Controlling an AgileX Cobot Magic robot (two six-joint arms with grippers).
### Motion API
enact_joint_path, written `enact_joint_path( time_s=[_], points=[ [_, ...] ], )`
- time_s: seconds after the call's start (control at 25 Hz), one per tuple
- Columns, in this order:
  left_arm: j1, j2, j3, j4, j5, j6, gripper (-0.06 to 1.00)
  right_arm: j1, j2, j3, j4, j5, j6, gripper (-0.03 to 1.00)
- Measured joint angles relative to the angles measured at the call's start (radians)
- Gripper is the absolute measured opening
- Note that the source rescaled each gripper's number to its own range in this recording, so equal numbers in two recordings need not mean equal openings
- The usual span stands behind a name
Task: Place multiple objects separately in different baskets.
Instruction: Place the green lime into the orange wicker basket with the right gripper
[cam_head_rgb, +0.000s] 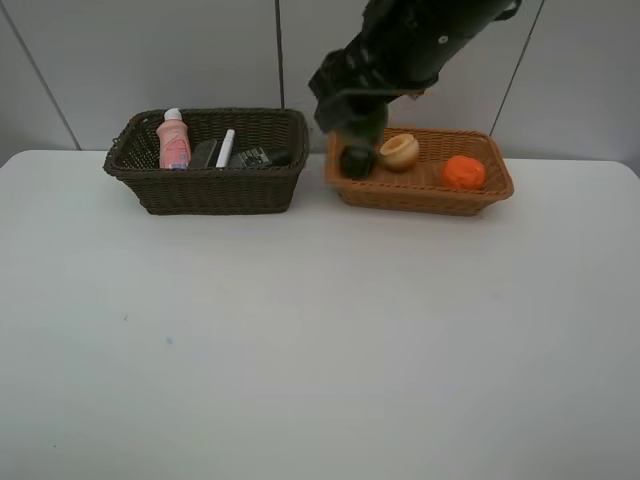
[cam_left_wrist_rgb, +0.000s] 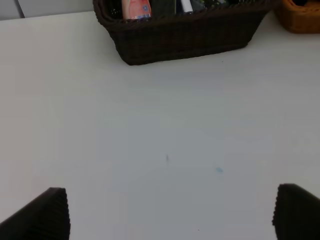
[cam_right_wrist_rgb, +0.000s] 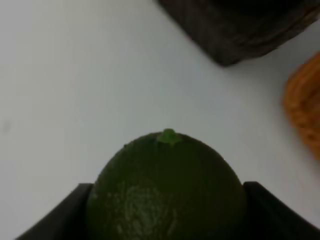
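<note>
The green fruit (cam_right_wrist_rgb: 167, 192) hangs in the right claw (cam_head_rgb: 357, 160) over the bare table in front of the light orange-tan basket (cam_head_rgb: 420, 195) with the peach (cam_head_rgb: 399, 151) and the orange (cam_head_rgb: 463, 172). Let go this short of the rim, it would fall onto the table (cam_head_rgb: 320, 340) (the dark brown basket (cam_head_rgb: 205, 190) stands just beside). The right claw is clenched on the fruit; the left claw (cam_left_wrist_rgb: 170, 212) is spread wide, empty, above bare table.
</note>
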Motion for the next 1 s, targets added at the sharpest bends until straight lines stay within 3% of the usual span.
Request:
enact_joint_path(
  time_s=[0.28, 0.44, 0.68, 0.72, 0.88, 0.92, 1.0],
  points=[
    [0.0, 0.0, 0.0, 0.0, 0.0, 0.0, 1.0, -0.309, 0.13, -0.012, 0.123, -0.307, 0.0, 0.0],
    [0.0, 0.0, 0.0, 0.0, 0.0, 0.0, 1.0, -0.375, 0.254, -0.012, 0.16, -0.402, 0.0, 0.0],
    [0.0, 0.0, 0.0, 0.0, 0.0, 0.0, 1.0, -0.385, 0.405, -0.012, 0.167, -0.471, 0.0, 0.01],
    [0.0, 0.0, 0.0, 0.0, 0.0, 0.0, 1.0, -0.385, 0.423, -0.012, 0.167, -0.477, 0.0, 0.05],
    [0.0, 0.0, 0.0, 0.0, 0.0, 0.0, 1.0, -0.385, 0.464, -0.012, 0.17, -0.486, 0.0, 0.65],
    [0.0, 0.0, 0.0, 0.0, 0.0, 0.0, 1.0, -0.385, 0.467, -0.012, 0.17, -0.48, 0.0, 0.76],
    [0.0, 0.0, 0.0, 0.0, 0.0, 0.0, 1.0, -0.385, 0.467, -0.012, 0.171, -0.47, 0.0, 0.86]
  ],
)
